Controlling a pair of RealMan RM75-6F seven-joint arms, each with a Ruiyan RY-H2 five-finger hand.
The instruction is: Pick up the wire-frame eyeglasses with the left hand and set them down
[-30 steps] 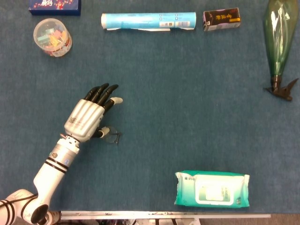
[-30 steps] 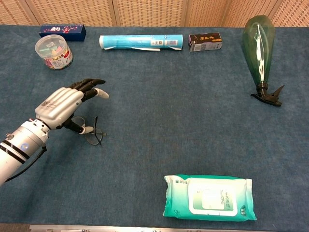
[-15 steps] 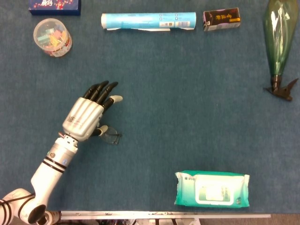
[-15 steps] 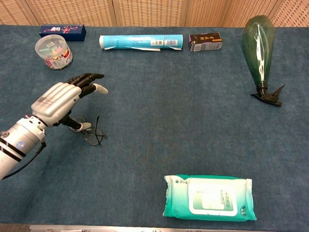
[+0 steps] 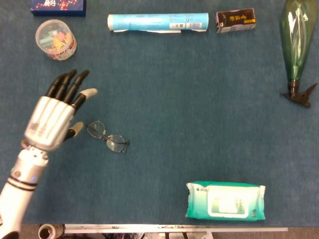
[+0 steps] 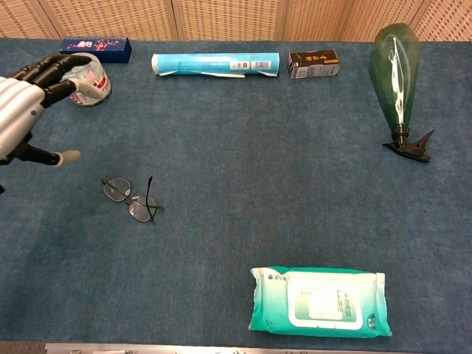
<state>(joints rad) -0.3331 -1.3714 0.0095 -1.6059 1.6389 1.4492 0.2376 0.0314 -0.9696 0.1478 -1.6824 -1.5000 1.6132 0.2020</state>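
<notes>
Clear round tub (image 5: 55, 39) at the far left of the bench held a jumble of small coloured bits, too small for me to name; dark blue box (image 5: 58, 6) sat just behind it. Green bottle (image 5: 295, 42) lay on its side at the far right, nozzle end toward me, contents not readable. Teal wipes pack (image 5: 225, 200) lay flat near the front edge, lid closed. Long light-blue tube (image 5: 157, 22) and a small dark box (image 5: 235, 20) lay along the far side. Bench (image 5: 199, 109) was covered in blue carpet-like cloth; woven tan panels (image 6: 221, 18) stood behind it in the chest view. My left hand (image 5: 49, 121) was above the bench, fingers (image 5: 70, 84) spread and holding nothing, thumb pointing toward the wire-frame eyeglasses (image 5: 108, 137). Those lay flat on the cloth just right of the hand, apart from it, one temple arm sticking out. Right hand showed in neither view.
</notes>
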